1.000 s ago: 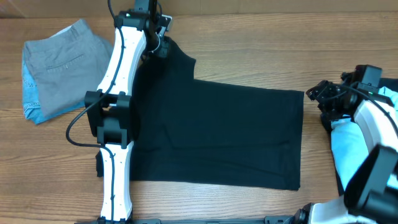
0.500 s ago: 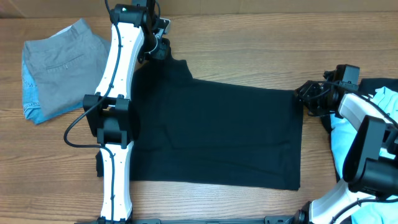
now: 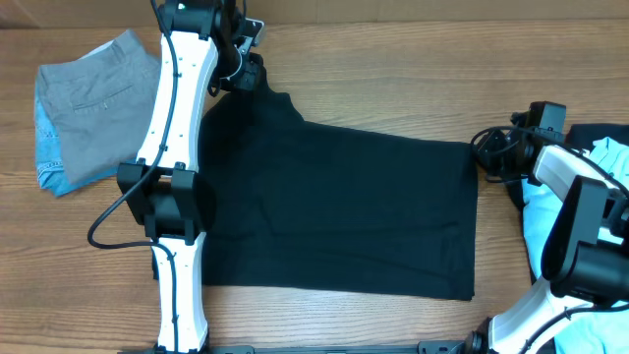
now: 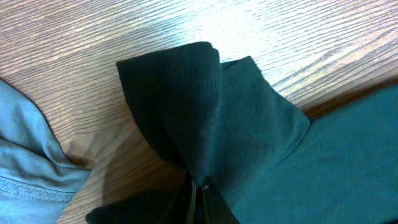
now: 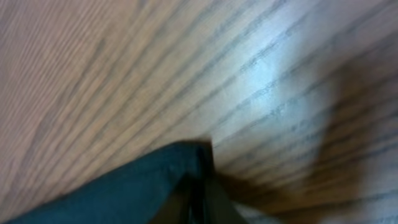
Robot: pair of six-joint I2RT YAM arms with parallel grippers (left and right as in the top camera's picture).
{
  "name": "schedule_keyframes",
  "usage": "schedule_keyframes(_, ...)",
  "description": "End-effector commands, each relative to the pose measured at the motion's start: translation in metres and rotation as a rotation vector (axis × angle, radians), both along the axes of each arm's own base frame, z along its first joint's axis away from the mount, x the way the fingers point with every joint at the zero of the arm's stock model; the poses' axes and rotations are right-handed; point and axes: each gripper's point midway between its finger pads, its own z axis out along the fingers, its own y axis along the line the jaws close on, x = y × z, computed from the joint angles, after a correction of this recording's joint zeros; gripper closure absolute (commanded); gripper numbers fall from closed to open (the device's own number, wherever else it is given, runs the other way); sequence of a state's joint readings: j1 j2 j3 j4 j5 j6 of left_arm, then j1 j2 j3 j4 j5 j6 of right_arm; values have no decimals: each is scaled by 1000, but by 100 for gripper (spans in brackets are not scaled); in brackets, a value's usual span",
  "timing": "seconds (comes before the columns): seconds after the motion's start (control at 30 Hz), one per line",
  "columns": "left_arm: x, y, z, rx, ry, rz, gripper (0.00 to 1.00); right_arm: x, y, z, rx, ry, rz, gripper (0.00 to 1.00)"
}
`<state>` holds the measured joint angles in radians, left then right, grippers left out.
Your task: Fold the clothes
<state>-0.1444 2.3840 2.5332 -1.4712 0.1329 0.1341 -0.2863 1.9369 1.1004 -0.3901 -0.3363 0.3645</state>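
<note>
The large plain black short-sleeved fabric T-shirt (image 3: 344, 211) is seen spread flat across the middle of the wooden desk (image 3: 393, 69), sleeves toward the left arm and hem toward the right arm. The left tool (image 3: 246, 74) is shut on the far sleeve. In the left wrist view a peaked fold of black cloth is drawn up into the closed jaws. The right tool (image 3: 488, 155) is set at the far hem corner. The right wrist view is blurred, but a black corner can be made out running into the closed jaws, so that corner is judged to be gripped.

The step in hand is judged to be the first lengthwise fold, with the far edge pinched at both ends and nothing turned over yet. For the next move, both tools would need to be raised together and kept level. The far edge would be carried over toward the near edge with the cloth held taut between them, then laid down square.

A crumpled light blue T-shirt (image 3: 545, 231) is left waiting under the right arm. Folded grey trousers (image 3: 93, 98) are stacked on a folded blue denim cloth (image 3: 47, 162) at the far left.
</note>
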Motion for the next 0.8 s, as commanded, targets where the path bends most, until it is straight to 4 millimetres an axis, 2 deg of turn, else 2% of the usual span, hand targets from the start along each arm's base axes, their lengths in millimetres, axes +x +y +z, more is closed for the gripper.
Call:
schedule_keyframes(0.0, 0, -2, 20, 3, -46, -5, 96, -2, 4, -5, 11, 17, 13, 96)
schedule_keyframes(0.07, -3, -2, 19, 6, -35, -5, 96, -3, 3, 3, 29, 8, 10, 96)
schedule_keyframes(0.17, -9, 0, 18, 11, -11, -3, 96, -2, 2, 26, 54, -40, 16, 96)
schedule_keyframes(0.2, -11, 3, 17, 24, 0, -1, 96, -1, 2, 42, 53, -73, 24, 96)
schedule_keyframes(0.37, -30, 24, 12, 139, 76, 24, 96, -10, 1, 88, 12, -130, 15, 96)
schedule_keyframes(0.47, -43, 28, 11, 158, 123, 25, 96, -22, 1, 100, -1, -116, 7, 96)
schedule_keyframes(0.6, -48, 24, 14, 131, 138, 20, 96, -41, 5, 96, 6, -40, -2, 96)
schedule_keyframes(0.77, -59, 22, 43, 110, 86, 19, 96, -59, 7, 90, 20, 38, 0, 96)
